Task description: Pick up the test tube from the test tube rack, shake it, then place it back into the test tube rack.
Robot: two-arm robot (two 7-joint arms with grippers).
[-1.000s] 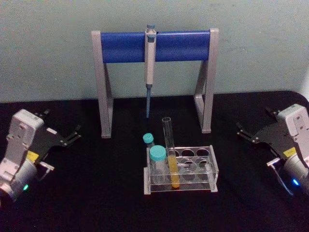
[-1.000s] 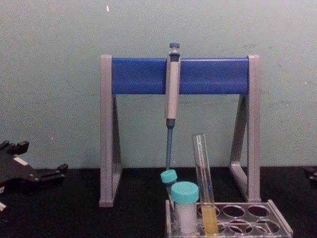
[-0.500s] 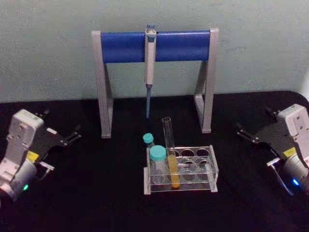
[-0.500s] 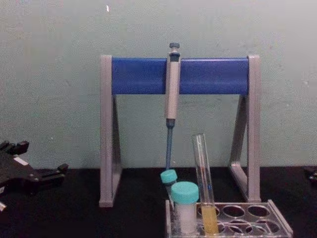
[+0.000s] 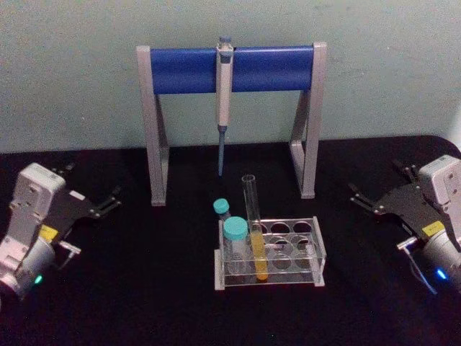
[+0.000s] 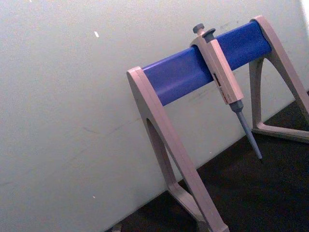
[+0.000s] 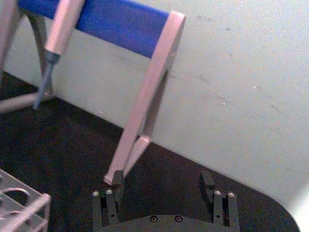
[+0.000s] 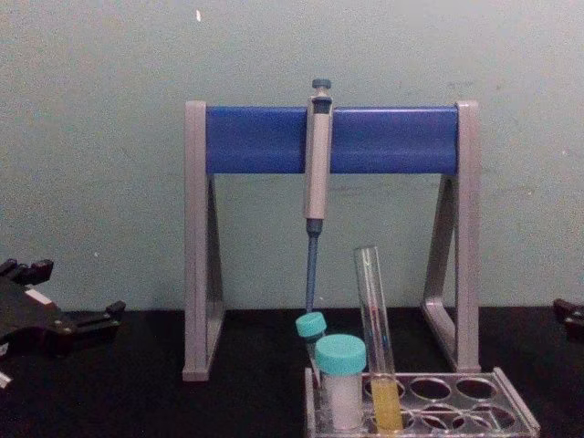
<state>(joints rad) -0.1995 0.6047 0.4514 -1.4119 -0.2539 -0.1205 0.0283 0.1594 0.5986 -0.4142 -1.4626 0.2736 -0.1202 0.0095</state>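
well, test tube (image 5: pixel 252 216) aslant in test tube rack (image 5: pixel 295 267)

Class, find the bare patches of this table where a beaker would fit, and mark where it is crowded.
Bare black table lies between the left gripper and the test tube rack, and again between the rack and the right gripper. Crowded: the rack's left end, with the test tube and teal-capped vials, near the hanging pipette.
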